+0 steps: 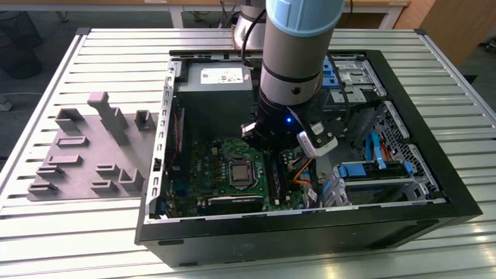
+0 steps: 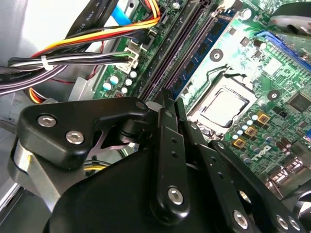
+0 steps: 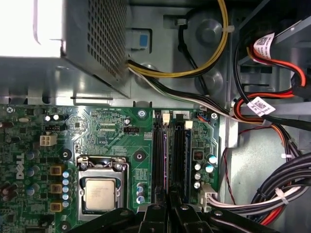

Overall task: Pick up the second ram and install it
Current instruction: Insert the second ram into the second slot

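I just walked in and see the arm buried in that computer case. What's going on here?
A robot arm is reaching down into an open desktop computer case, working over the motherboard. Its gripper sits right at the long black memory slots beside the processor socket, fingers close together around a thin edge lined up with the slots. That looks like the second ram going in, though the stick itself is mostly hidden. On the exterior view's left, a grey parts fixture sits on the table.
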Tool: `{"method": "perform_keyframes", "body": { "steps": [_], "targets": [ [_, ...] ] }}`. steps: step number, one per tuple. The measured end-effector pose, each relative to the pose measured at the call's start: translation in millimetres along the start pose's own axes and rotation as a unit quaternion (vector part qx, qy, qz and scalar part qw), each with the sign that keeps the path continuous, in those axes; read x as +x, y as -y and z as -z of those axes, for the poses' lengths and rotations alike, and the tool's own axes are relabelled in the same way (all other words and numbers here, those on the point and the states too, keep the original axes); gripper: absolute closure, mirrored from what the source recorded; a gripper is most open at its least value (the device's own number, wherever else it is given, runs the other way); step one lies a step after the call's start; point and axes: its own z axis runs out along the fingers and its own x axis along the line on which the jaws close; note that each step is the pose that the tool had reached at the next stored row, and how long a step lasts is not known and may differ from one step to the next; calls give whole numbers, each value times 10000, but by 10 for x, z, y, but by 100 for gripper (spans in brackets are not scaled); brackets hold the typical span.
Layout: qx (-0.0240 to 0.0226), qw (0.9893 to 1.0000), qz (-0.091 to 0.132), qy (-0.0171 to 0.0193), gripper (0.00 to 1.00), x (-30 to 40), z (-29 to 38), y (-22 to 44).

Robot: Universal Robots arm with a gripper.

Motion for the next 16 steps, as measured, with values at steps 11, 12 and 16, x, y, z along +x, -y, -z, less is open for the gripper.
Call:
{"method": "perform_keyframes", "body": {
  "steps": [11,12,16],
  "targets": [
    [0,10000,-1,0,86,-4,-67,-1],
    [0,10000,-1,0,86,-4,-69,-1],
    [0,10000,-1,0,86,-3,-74,-1]
  ]
}}
